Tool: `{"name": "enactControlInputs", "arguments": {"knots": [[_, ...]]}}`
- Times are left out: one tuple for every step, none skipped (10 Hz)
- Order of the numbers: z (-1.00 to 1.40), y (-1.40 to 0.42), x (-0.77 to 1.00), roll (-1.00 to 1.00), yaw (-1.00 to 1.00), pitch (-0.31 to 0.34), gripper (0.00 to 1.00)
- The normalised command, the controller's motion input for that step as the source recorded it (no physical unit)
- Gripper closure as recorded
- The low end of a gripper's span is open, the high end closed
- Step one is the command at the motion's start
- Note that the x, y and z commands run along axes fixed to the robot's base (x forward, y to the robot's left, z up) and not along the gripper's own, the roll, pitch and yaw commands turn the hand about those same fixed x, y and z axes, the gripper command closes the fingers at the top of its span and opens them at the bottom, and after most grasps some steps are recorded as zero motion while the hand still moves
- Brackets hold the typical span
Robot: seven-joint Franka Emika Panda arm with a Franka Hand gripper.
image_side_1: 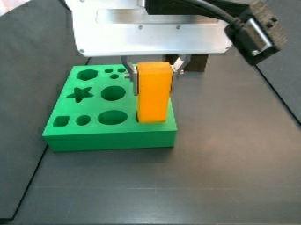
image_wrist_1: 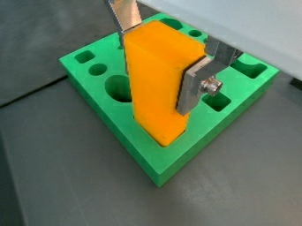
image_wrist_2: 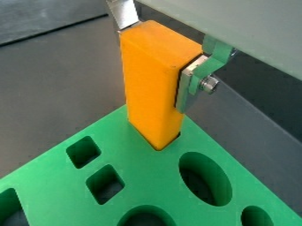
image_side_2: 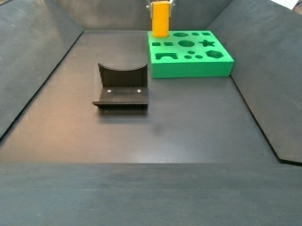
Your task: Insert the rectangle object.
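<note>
The rectangle object is a tall orange-yellow block, held upright. My gripper is shut on its upper part, with one silver finger on each side, as both wrist views show. The block stands in the mouth of a hole in the green board, its lower end near one edge, beside a large round hole. It touches the board. In a side view the block stands at the board's right side. In a side view it is at the board's far left corner.
The green board has several shaped holes, among them a star, circles and squares. A dark fixture stands on the floor away from the board. Dark sloping walls enclose the floor.
</note>
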Motion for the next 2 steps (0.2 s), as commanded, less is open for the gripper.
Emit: {"name": "enactControlInputs", "arguments": {"knots": [[-0.21,-0.06,0.00,-0.12,0.00,0.000,1.00],[0.00,0.00,0.00,0.01,0.00,0.003,1.00]]}}
